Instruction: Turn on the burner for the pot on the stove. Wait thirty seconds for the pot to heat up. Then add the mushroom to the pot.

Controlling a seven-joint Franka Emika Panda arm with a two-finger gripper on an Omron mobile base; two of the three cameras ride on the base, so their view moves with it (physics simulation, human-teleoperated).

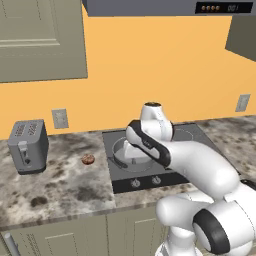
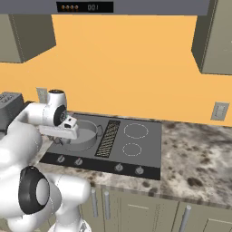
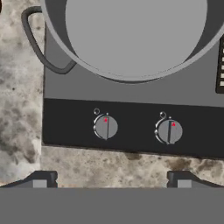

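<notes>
The grey pot point(image 3: 135, 35) sits on the left of the black stove point(image 3: 131, 94), its dark handle point(image 3: 37, 43) reaching over the counter. The pot covers its burner. Two grey knobs point(image 3: 106, 127) point(image 3: 169, 131), each with a red mark, lie on the front strip just below the pot. My gripper point(image 3: 113, 180) hovers above the stove's front edge, open, with nothing between its fingertips point(image 3: 43, 179). In the right base view my hand point(image 2: 58, 130) hangs over the stove's front-left part, beside the pot point(image 2: 86, 133). The mushroom point(image 1: 88, 159) lies on the counter left of the stove point(image 1: 190, 135).
A boxy grey toaster point(image 1: 28, 146) stands at the far left of the marble counter point(image 1: 65, 185). The ribbed grille point(image 2: 108, 138) splits the cooktop, with two ringed zones point(image 2: 136, 130) on its right. Two more knobs point(image 2: 118, 167) sit at front right. Cabinets and a hood hang above.
</notes>
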